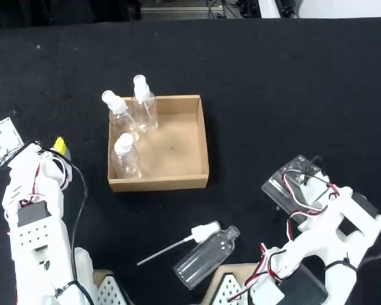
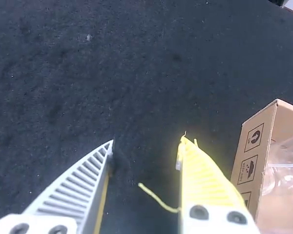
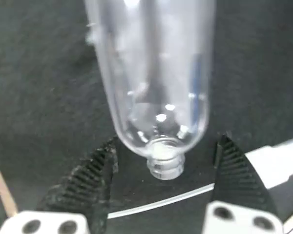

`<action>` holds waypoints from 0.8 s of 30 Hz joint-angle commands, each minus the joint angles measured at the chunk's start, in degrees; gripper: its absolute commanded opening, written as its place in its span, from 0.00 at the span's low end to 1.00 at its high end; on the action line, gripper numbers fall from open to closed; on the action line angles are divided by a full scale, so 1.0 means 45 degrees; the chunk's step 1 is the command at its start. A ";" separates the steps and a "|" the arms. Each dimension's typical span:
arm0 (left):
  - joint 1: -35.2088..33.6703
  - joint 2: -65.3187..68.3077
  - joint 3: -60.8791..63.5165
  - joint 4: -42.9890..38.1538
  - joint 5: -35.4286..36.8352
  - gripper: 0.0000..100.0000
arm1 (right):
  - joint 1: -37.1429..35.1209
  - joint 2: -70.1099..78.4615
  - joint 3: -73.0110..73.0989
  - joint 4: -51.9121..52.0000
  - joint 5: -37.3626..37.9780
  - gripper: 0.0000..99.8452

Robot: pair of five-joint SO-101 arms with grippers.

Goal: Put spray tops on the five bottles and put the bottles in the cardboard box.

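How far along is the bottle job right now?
Done: three capped bottles stand in the box. In hand: the right tool sits open around the neck of a topless bottle. To do: a lying bottle and a loose top sit outside the box; possibly the same bottle, I cannot tell. The left tool is open, empty.

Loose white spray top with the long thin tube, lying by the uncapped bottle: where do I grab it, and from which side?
Take the white spray top by its chunky head; the thin dip tube looks too slim to hold. It lies flat, so it is probably best to come straight down and close across the head, keeping off the clear plastic bottle beside it.
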 commanded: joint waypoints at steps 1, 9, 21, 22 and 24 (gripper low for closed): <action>0.0049 -0.0274 -0.0186 -0.0274 0.0000 0.19 | -0.0391 -0.0049 -0.1651 0.1739 -0.2618 0.27; 0.0049 -0.0274 -0.0186 -0.0234 -0.0059 0.19 | -0.2305 0.0049 -0.6476 0.7013 -0.5841 0.27; 0.0049 -0.0274 -0.0186 -0.0254 -0.0059 0.19 | -0.6896 0.0068 -0.5851 0.9280 -0.6623 0.27; 0.0029 -0.0274 -0.0186 -0.0234 -0.0059 0.19 | -0.6916 0.0068 -0.5538 0.9201 -0.6173 0.27; 0.0029 -0.0274 -0.0186 -0.0234 -0.0059 0.19 | -0.6818 0.0147 -0.4894 0.8928 -0.5470 0.27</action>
